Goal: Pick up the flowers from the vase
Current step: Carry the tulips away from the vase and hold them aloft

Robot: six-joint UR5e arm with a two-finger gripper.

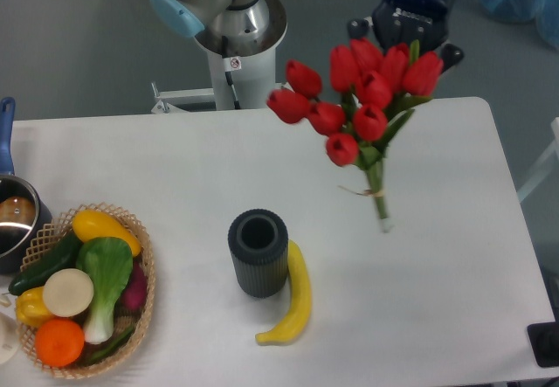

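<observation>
White table, vase hollow, end effector gripping flowers

The flowers hide the tool's fingertips.

We seem to be in a robotics lab: the arm's pedestal is bolted at the far edge of a plain white table, over grey flooring. At the table's left edge we see a basket of toy vegetables, staged as props.
</observation>
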